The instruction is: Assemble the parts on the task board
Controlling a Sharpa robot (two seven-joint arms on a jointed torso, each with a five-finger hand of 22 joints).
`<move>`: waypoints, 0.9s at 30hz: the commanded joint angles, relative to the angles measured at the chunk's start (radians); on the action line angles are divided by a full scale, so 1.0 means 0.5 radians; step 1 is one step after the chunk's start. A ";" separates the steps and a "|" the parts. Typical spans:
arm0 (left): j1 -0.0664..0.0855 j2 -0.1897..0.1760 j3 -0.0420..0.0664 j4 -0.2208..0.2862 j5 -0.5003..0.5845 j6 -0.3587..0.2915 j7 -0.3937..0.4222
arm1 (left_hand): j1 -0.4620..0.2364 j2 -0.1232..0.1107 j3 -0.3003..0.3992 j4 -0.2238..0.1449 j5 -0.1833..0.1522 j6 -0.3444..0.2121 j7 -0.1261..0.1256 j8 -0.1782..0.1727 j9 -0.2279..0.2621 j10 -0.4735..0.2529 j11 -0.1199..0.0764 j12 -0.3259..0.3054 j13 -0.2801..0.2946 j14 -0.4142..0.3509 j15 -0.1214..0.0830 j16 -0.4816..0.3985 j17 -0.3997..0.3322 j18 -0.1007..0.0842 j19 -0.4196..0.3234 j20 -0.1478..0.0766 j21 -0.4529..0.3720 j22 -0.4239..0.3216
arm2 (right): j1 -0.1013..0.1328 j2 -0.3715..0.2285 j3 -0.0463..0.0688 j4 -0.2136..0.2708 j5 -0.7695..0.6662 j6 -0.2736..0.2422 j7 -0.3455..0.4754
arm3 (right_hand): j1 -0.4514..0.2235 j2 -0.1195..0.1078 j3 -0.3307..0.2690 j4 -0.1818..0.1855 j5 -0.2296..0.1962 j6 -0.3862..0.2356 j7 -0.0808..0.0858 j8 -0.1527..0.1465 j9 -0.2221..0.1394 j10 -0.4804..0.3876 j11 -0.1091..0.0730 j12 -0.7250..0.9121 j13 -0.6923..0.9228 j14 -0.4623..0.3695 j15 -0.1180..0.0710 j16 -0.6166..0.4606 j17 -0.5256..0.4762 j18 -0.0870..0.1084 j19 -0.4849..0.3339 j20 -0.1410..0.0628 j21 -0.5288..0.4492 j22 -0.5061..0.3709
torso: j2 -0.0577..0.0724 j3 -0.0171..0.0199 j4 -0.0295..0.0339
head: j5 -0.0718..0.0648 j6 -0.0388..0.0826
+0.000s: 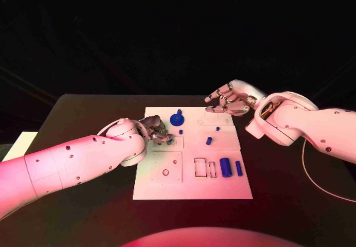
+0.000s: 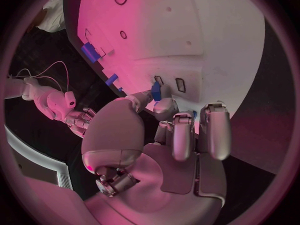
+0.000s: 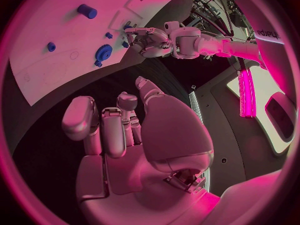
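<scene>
Left of centre in the head view, the left hand sits over the left edge of the board, which lies on the black counter. Its fingers are curled around a small blue part; the left wrist view shows that part pinched between thumb and fingers, just above the board surface near two small slots. The step in hand appears to be seating this part in a slot at the board's left side. The next move calls for lining the part up with the slot, then lowering it straight.

In the centre of the frame, a blue round knob stands near the board's upper edge. Below it three small blue pegs stand mid-board. At lower right of the board, a large blue cylinder and a slimmer one lie beside rectangular cut-outs.

At upper right, the right hand hovers beyond the board's far right corner, fingers apart and loosely curved, holding nothing.

The left hand's fingers hide the target slot in the head view. The held part's shape is hard to make out.
</scene>
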 commanded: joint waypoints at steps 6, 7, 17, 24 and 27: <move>-0.016 -0.008 -0.009 0.001 0.025 0.230 -0.065 | 0.033 0.026 0.221 -0.214 -0.020 -0.010 -0.012 0.003 -0.003 -0.012 0.003 -0.013 -0.005 0.207 0.003 0.005 0.526 -0.038 0.097 -0.006 -0.010 0.301 | -0.003 -0.004 -0.001 0.002 -0.002 0.032 0.014 | -0.015 0.013 0.001 0.018 0.014 0.013 -0.003 0.009 0.001 0.016 0.000 0.015 0.001 0.105 0.000 -0.006 0.040 0.003 -0.007 -0.009 -0.006 -0.002 | 0.000 -0.0010 0.002 | -0.004 -0.006; -0.016 -0.011 -0.009 0.002 0.031 0.248 -0.071 | 0.033 0.023 0.221 -0.215 -0.022 -0.010 -0.013 0.003 -0.003 -0.012 0.003 -0.012 -0.004 0.207 0.003 0.005 0.526 -0.038 0.096 -0.006 -0.012 0.300 | -0.003 -0.004 -0.001 0.001 -0.001 0.033 0.014 | -0.017 0.015 0.001 0.020 0.015 0.013 -0.003 0.009 0.001 0.016 0.000 0.015 0.001 0.105 0.000 -0.006 0.041 0.003 -0.007 -0.009 -0.006 -0.001 | 0.000 -0.0005 0.001 | -0.005 -0.011; -0.016 -0.028 -0.009 0.014 0.082 0.334 -0.089 | 0.039 0.009 0.221 -0.223 -0.029 -0.011 -0.013 0.001 -0.007 -0.013 0.003 -0.013 -0.005 0.207 0.004 0.005 0.526 -0.038 0.097 -0.006 -0.011 0.302 | -0.005 -0.006 -0.001 0.000 0.001 0.036 0.017 | -0.022 0.019 0.000 0.026 0.016 0.013 -0.003 0.010 0.001 0.017 0.000 0.018 0.002 0.105 0.000 -0.006 0.040 0.003 -0.007 -0.009 -0.007 -0.002 | -0.001 -0.0008 0.003 | -0.006 -0.015; -0.017 -0.033 -0.009 0.025 0.096 0.329 -0.090 | 0.040 0.007 0.221 -0.224 -0.029 -0.011 -0.013 0.001 -0.007 -0.016 0.003 -0.018 -0.012 0.207 0.004 0.005 0.526 -0.038 0.096 -0.006 -0.013 0.300 | -0.006 -0.005 -0.001 -0.001 0.001 0.038 0.018 | -0.023 0.020 -0.001 0.027 0.017 0.013 -0.003 0.010 0.001 0.017 0.000 0.018 0.002 0.105 0.000 -0.007 0.039 0.003 -0.007 -0.009 -0.006 -0.001 | 0.000 -0.0009 0.001 | -0.004 -0.015; -0.017 -0.034 -0.008 0.028 0.100 0.316 -0.088 | 0.041 0.007 0.221 -0.224 -0.029 -0.011 -0.013 0.001 -0.007 -0.016 0.003 -0.018 -0.011 0.207 0.004 0.005 0.526 -0.038 0.096 -0.006 -0.013 0.301 | -0.007 -0.005 -0.001 -0.001 0.001 0.038 0.019 | -0.023 0.020 -0.001 0.027 0.017 0.013 -0.003 0.010 0.001 0.017 0.000 0.018 0.002 0.105 0.000 -0.007 0.039 0.003 -0.007 -0.009 -0.006 -0.001 | 0.000 -0.0005 0.001 | -0.004 -0.015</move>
